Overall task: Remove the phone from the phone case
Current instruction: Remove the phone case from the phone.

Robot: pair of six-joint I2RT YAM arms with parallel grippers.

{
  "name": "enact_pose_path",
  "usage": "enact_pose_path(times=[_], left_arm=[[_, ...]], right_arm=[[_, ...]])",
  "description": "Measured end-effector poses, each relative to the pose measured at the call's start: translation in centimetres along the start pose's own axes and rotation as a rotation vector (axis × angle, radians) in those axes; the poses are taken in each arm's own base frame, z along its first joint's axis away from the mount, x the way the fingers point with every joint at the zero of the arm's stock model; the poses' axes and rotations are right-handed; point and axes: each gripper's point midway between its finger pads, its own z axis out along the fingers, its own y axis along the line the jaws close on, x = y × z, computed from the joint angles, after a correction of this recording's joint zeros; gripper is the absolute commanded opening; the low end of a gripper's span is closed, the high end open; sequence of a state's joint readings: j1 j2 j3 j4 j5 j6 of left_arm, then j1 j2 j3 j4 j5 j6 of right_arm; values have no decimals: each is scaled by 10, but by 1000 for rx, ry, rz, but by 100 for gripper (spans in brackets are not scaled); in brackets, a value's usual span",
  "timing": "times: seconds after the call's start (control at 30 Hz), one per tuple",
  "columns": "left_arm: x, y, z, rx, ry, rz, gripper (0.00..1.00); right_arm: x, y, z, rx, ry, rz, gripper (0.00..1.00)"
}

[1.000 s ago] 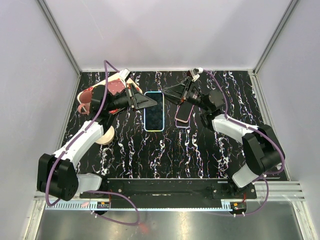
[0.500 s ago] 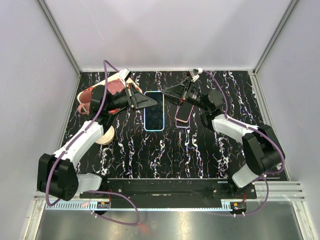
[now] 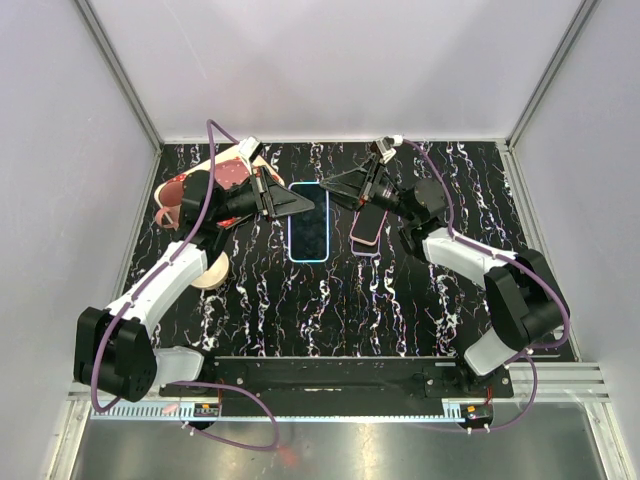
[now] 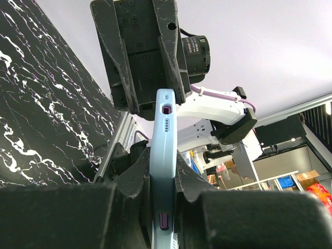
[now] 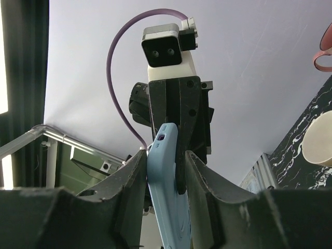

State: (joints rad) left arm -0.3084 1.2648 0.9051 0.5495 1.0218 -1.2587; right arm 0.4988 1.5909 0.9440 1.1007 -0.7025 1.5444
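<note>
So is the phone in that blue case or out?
In: the phone shows as a dark screen filling the blue case.

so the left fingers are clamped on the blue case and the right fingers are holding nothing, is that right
Yes. The right fingers are still open around the edge of the blue case, as the right wrist view shows. The left fingers are clamped on it, as you said.

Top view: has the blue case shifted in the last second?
No. The blue case covers the same white veins of the table as before.
</note>
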Motion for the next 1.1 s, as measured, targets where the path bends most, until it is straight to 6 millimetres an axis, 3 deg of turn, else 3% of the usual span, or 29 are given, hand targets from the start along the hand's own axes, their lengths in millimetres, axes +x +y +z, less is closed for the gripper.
enact_pose_path(times=[0.1, 0.13, 0.17, 0.3, 0.6, 1.1], left_arm=[[0, -1, 0, 3, 1, 2, 0], [0, -1, 0, 3, 1, 2, 0], [0, -1, 0, 3, 1, 0, 0], [0, -1, 0, 3, -1, -6, 0], [-7, 7, 1, -46, -26, -17, 0], [-18, -33, 5, -3, 13, 96, 0]], right_arm=[[1, 2, 2, -4, 4, -2, 30], [1, 3, 2, -6, 5, -3, 22], [1, 4, 2, -9, 5, -6, 1], [0, 6, 3, -26, 3, 2, 0], [-7, -7, 7, -79, -36, 283, 0], [-11, 32, 13, -224, -88, 309, 0]])
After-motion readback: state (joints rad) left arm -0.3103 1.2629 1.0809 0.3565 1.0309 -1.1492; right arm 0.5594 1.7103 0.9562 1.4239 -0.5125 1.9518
